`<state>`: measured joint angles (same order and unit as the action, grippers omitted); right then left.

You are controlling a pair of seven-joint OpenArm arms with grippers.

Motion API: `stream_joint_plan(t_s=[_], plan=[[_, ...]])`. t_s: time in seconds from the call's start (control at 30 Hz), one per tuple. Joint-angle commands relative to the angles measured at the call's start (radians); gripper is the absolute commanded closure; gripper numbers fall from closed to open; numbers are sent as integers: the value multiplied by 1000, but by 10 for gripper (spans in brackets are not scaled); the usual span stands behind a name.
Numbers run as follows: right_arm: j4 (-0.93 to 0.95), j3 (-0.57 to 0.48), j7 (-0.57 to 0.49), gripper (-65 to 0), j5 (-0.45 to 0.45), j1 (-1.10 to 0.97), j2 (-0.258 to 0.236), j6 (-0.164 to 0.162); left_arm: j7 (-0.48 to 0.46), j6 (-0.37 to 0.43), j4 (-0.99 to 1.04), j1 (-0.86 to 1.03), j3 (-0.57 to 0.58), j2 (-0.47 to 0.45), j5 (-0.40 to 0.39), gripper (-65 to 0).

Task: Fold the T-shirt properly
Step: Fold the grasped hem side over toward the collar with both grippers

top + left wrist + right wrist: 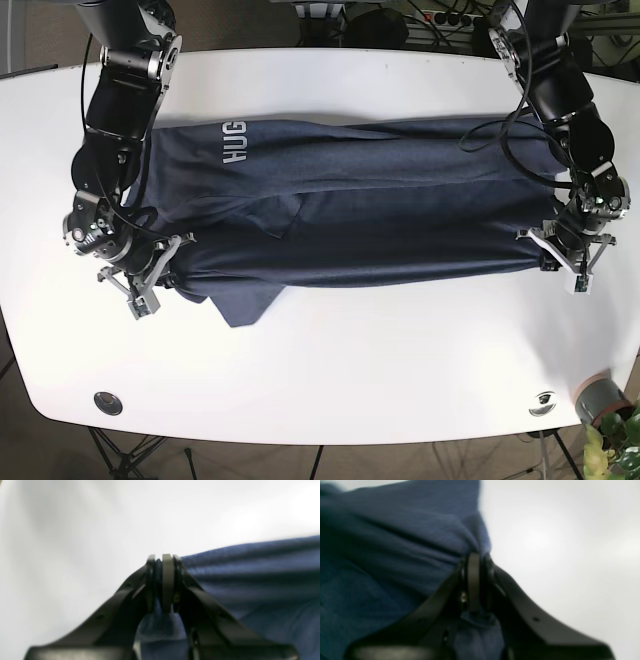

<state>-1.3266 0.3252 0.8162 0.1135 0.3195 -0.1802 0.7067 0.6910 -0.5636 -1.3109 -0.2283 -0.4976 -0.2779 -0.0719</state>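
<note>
Overhead, a navy T-shirt [350,200] is seen spread widthwise across a white table [350,380], folded lengthwise into a long band. Its near edge is pinched at each end: the left gripper [163,562] and the right gripper [476,560] are both pressed together on blue cloth.
</note>
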Motion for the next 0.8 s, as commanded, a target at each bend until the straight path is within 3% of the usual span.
stream_joint_plan(t_s=[0.0, 0.17, 0.43, 0.77], plan=[[-106, 2, 22, -19, 1, 8, -18, -9, 17, -22, -92, -7, -22, -1, 1, 0], [-299, 32, 91, -21, 1, -85, -14, -9, 75, -66, -203, 54, -63, 22, 1, 0], [-522, 41, 160, -21, 1, -260, -9, -9, 101, -69, -324, 185, -68, 36, 1, 0], [-575, 41, 156, -22, 2, -400, -9, -9, 101, -128, -365, 309, -129, 47, 7, 0]])
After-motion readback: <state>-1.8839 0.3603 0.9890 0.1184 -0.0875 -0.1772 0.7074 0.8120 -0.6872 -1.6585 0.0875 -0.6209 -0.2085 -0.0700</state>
